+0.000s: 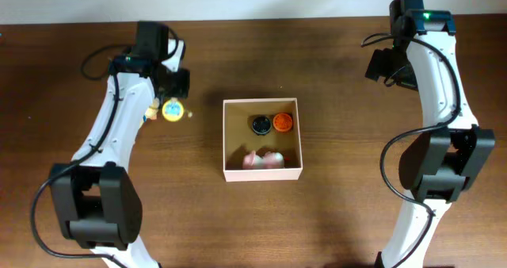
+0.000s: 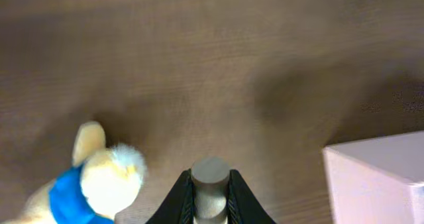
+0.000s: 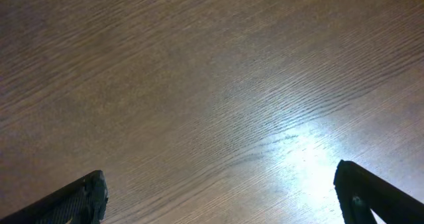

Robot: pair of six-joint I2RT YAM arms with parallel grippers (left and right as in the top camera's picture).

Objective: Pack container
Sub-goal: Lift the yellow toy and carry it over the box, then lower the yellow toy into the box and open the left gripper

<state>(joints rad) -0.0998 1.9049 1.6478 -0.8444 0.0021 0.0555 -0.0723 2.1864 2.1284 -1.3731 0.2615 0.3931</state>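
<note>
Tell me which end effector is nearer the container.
Left. The left end effector, shut on a small round yellow object, sits just left of the container. The right end effector, open, is farther off, beyond its right side.

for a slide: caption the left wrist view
left gripper shut on a round yellow object between a plush toy and the container

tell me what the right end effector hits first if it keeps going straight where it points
The brown wooden table top: the open right end effector points down at bare wood, nothing else in its line in the wrist view. Distance unclear.
</note>
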